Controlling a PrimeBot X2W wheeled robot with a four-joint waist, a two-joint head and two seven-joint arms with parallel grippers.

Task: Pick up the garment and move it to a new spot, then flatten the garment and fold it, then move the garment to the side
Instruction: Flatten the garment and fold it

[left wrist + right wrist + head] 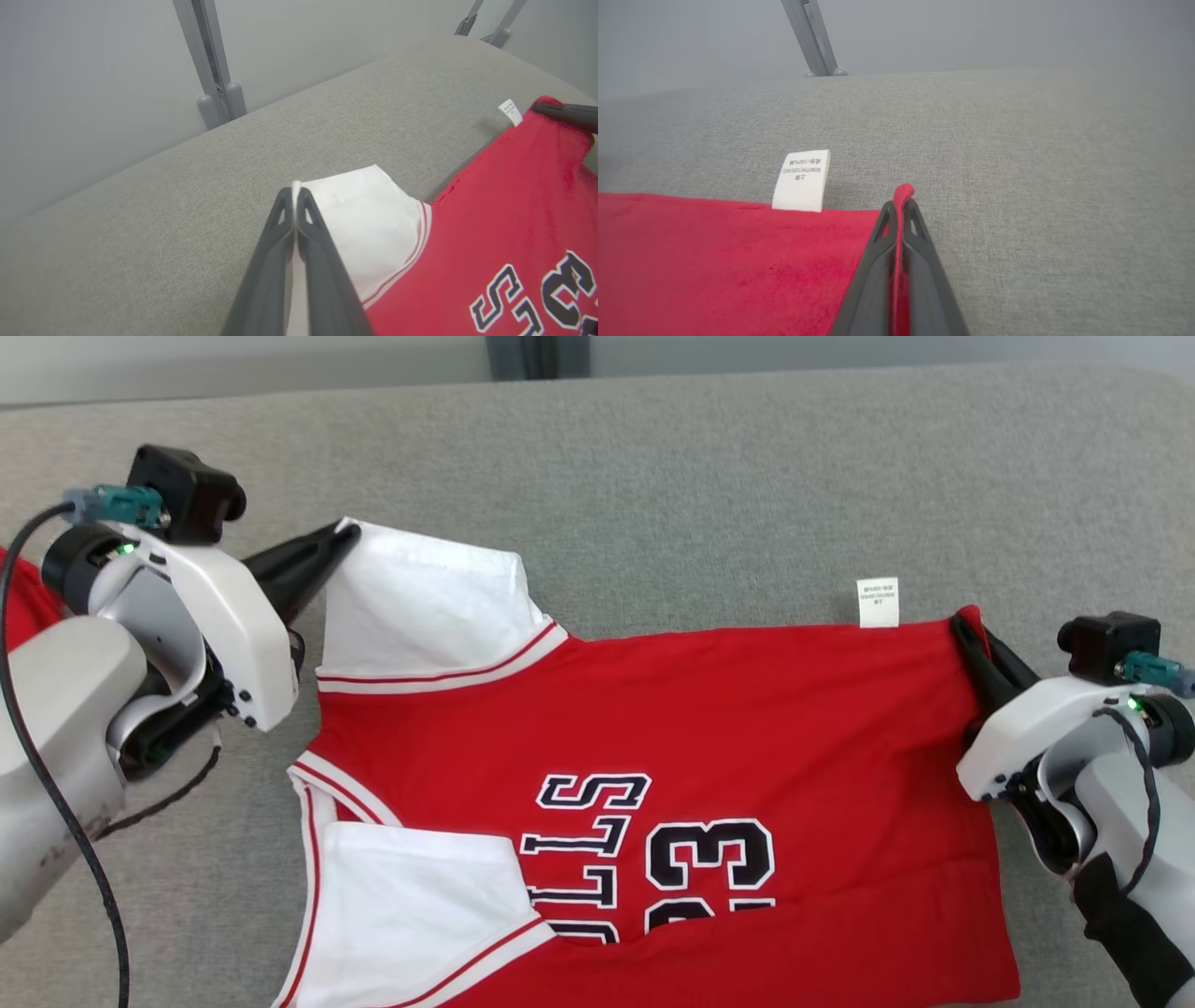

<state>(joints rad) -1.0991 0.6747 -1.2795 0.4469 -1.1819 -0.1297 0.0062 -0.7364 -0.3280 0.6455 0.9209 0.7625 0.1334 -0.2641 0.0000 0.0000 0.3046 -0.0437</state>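
While left end effector (pixel 344 534) and right end effector (pixel 963 623) clamp the red-and-white fabric jersey (pixel 747 709) by two corners, folding seems underway; side-move pending.

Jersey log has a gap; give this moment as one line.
jersey: spread on grey surface | left gripper: shut on sleeve | right gripper: shut on hem

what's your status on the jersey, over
Left gripper shut on white sleeve corner, right gripper shut on red hem corner. Jersey spread on grey cushion, partly folded. White tag sticks out; nothing blocking.
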